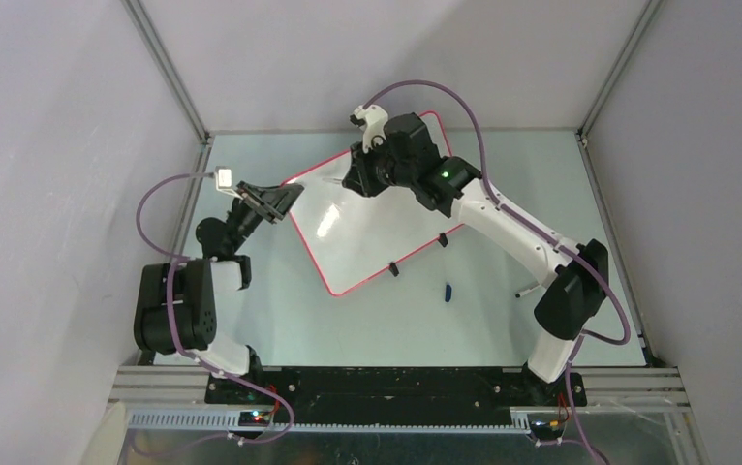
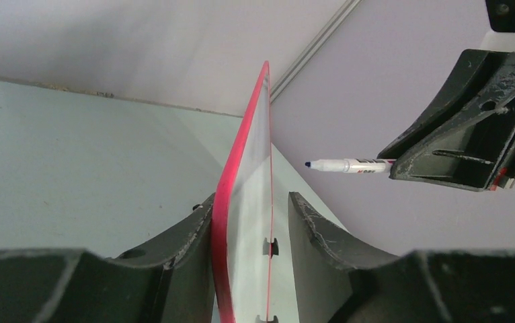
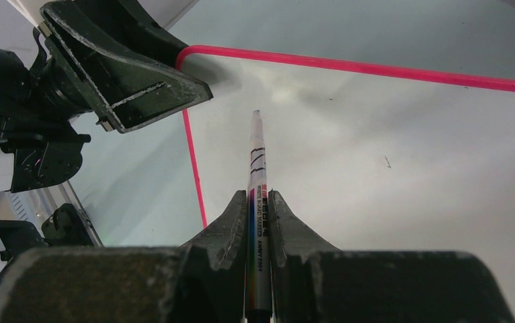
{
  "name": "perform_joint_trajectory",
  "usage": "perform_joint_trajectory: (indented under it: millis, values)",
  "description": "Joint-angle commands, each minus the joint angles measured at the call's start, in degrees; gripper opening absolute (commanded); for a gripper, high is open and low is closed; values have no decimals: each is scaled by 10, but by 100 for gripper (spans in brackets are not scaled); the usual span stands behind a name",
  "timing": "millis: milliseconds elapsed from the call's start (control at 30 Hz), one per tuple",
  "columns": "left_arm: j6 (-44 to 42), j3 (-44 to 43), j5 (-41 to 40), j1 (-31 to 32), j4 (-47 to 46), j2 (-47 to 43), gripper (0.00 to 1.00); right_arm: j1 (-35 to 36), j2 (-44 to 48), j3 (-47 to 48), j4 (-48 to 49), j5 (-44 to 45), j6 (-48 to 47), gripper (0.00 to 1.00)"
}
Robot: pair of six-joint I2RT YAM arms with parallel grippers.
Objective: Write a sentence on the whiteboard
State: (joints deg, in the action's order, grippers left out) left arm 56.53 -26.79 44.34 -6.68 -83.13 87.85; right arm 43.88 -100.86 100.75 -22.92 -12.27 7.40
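Right gripper (image 3: 258,198) clamped tight on the marker (image 3: 255,155), tip just off the whiteboard (image 3: 376,168) near its corner. Left gripper (image 2: 251,200) straddles that corner; pinching or not, can't tell. Whiteboard lies skewed, middle of the table (image 1: 503,184).

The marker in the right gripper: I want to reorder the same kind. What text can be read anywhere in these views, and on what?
"WHITE BOARD MARKER": along the barrel of the marker, right wrist view.
Smaller print beside it on the barrel: too blurred to read.
Red print on the marker, left wrist view: too small to read.
The whiteboard: no writing visible.
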Motion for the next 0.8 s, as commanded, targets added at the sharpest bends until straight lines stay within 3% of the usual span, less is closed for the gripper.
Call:
perform_joint_trajectory:
  millis: [0,167,300,633,767]
  values:
    - [1,-27,2,-3,-45,10,44,17,-7,34,8,24,-12,0]
    - [15,-36,-2,-12,-46,17,42,32,-9,38,6,51,-22,0]
    - [32,-43,3,-18,-46,26,33,33,-9,41,4,57,-22,0]
    - [27,-39,6,-19,-46,28,27,49,-28,74,-26,77,-31,0]
    - [21,-37,10,-19,-46,32,5,67,-41,97,-46,94,-37,0]
